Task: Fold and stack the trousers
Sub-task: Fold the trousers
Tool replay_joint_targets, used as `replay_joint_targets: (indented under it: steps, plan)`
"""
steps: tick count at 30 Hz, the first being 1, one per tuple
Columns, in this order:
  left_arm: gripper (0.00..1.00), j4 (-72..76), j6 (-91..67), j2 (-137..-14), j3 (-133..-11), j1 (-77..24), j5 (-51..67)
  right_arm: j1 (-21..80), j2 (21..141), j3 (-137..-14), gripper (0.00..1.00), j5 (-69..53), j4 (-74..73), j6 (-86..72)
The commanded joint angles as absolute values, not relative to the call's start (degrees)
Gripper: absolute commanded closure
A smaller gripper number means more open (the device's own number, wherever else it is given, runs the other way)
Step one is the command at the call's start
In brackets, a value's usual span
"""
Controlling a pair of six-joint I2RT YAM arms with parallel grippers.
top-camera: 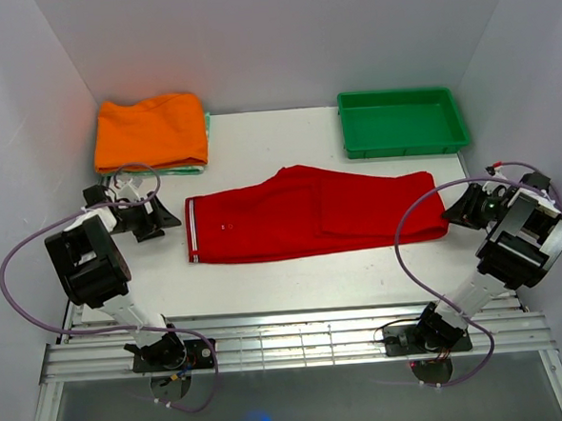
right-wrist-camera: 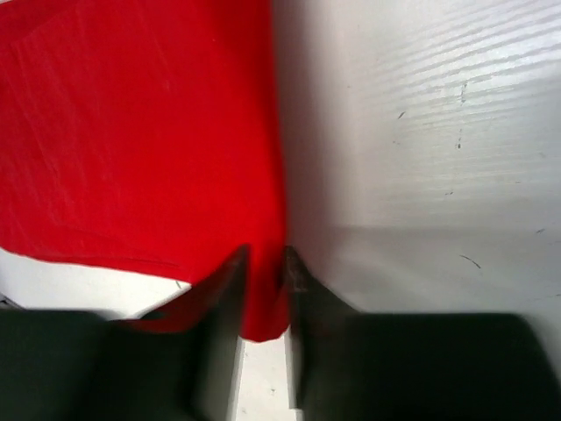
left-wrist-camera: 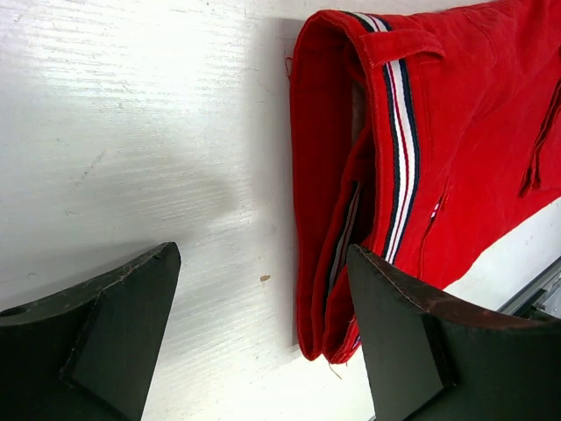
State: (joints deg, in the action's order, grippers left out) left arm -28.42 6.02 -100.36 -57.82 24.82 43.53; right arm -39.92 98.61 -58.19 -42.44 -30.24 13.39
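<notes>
Red trousers in right end effector

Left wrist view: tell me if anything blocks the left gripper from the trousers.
Nothing visible does. The trousers' striped waistband edge shows right between the fingers of the open left gripper, with only bare table beside it.

Lab: white-walled booth, robot arms

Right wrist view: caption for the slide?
Right gripper pinches a corner of the red trousers on the white table.
</notes>
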Motion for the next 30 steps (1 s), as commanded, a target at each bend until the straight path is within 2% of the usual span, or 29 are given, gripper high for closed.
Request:
replay_joint_targets:
  steps: [1,3,5,6,10,14,15,17,18,20,25,30]
  plan:
    - [0.12,-29.00,7.47,-100.55,-58.54,24.87,45.53,-38.59,100.52,-62.05,0.57,-41.13,-35.92,22.04]
    - [0.12,-29.09,7.56,-100.81,-58.62,24.87,45.27,-38.41,102.03,-61.88,0.33,-41.31,-35.34,21.54]
    - [0.12,-29.35,7.56,-101.07,-58.80,24.87,45.09,-38.32,104.23,-61.79,0.26,-40.52,-33.15,20.57]
    - [0.12,-29.36,7.56,-101.16,-58.89,24.96,44.83,-38.06,105.11,-61.96,0.18,-39.73,-32.44,20.57]
    - [0.12,-29.71,7.91,-102.12,-59.24,24.96,45.09,-37.88,111.25,-63.45,0.18,-41.13,-31.99,22.14]
    - [0.13,-30.15,7.91,-103.18,-58.89,24.87,45.79,-37.36,113.55,-63.64,0.31,-45.17,-31.82,23.20]
    - [0.13,-29.97,7.39,-103.27,-58.54,24.87,46.05,-37.09,113.64,-63.63,0.46,-46.92,-32.16,23.99]
    - [0.15,-29.88,6.77,-103.45,-57.05,24.87,47.19,-36.48,113.73,-64.07,0.60,-48.86,-33.74,25.04]
    - [0.15,-29.88,6.59,-103.53,-56.52,24.87,47.63,-36.21,113.47,-64.94,0.77,-49.74,-36.10,26.53]
    - [0.15,-30.14,6.76,-103.62,-55.46,24.87,48.86,-36.04,111.02,-65.83,0.92,-50.10,-37.61,27.51]
    - [0.13,-31.73,10.89,-101.34,-54.14,24.87,55.62,-36.04,102.76,-70.30,0.92,-50.89,-41.91,27.86]
    - [0.11,-29.81,11.52,-100.19,-51.60,24.87,62.74,-34.98,99.85,-73.83,0.92,-52.55,-45.97,27.34]
